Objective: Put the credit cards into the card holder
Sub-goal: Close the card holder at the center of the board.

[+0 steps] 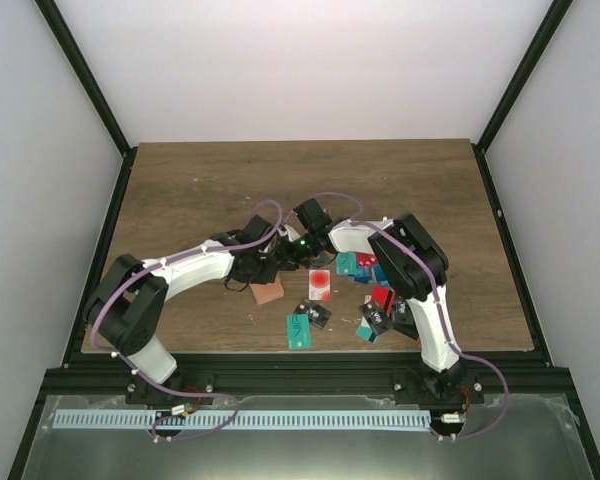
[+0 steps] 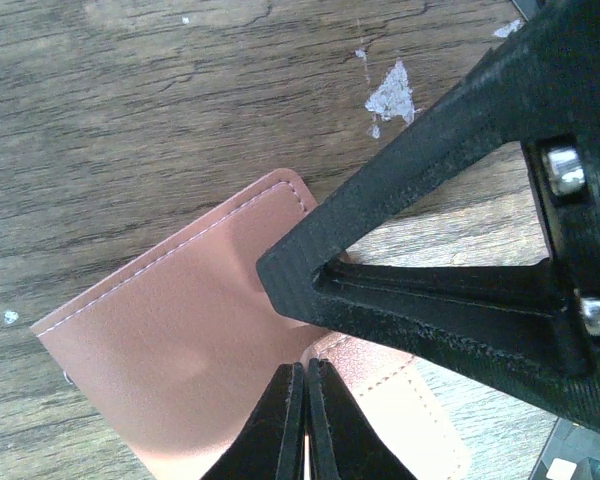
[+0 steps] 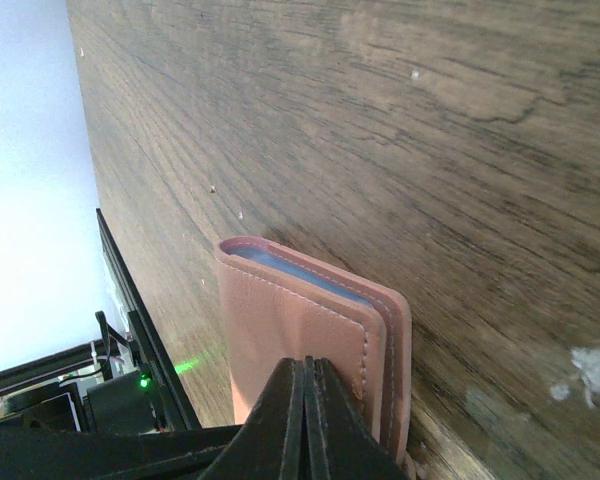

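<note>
Left end effector [image 2: 305, 368] and right end effector [image 3: 305, 365], each closed tight, meet the card holder [image 2: 180, 330], pockets mostly hidden.

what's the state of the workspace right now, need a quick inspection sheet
surface: brown wooden table, one white scuff close to the job's things
job's things: salmon card holder folded, blue pockets showing at its edge; credit cards loose on the table beside it
clutter: nothing seen
grippers: left gripper shut, right gripper shut, both tips at the card holder; a grip cannot be told
cables: purple cables run along both arms
surroundings: white walls, black frame
</note>
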Action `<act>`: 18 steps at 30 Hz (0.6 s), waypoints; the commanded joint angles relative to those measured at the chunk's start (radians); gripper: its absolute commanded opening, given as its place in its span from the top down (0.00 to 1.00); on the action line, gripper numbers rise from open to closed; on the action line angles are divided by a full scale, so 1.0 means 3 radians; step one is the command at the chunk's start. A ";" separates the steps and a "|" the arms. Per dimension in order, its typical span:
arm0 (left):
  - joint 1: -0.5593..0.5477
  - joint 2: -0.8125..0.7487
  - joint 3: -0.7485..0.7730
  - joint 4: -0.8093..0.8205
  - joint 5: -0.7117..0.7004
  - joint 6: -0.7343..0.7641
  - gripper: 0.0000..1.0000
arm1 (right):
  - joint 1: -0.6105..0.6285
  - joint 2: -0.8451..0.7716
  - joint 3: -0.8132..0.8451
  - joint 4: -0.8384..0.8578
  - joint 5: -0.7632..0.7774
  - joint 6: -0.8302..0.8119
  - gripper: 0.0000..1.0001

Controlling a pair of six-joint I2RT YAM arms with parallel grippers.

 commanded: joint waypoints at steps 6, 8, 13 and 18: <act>0.0019 0.0187 0.0027 0.0004 -0.0232 0.0053 0.96 | -0.0012 0.0157 -0.0102 -0.0372 0.0380 -0.0004 0.99; 0.0019 0.0176 0.0032 0.0012 -0.0250 0.0054 0.96 | -0.0012 0.0161 -0.0098 -0.0378 0.0380 -0.0007 0.99; 0.0037 0.0129 0.0035 -0.0016 -0.0357 0.0071 0.96 | -0.0012 0.0169 -0.0077 -0.0395 0.0378 -0.0013 0.99; 0.0064 0.0169 -0.0051 0.0048 -0.0282 0.0128 0.96 | -0.0012 0.0195 -0.0019 -0.0441 0.0379 -0.0035 0.99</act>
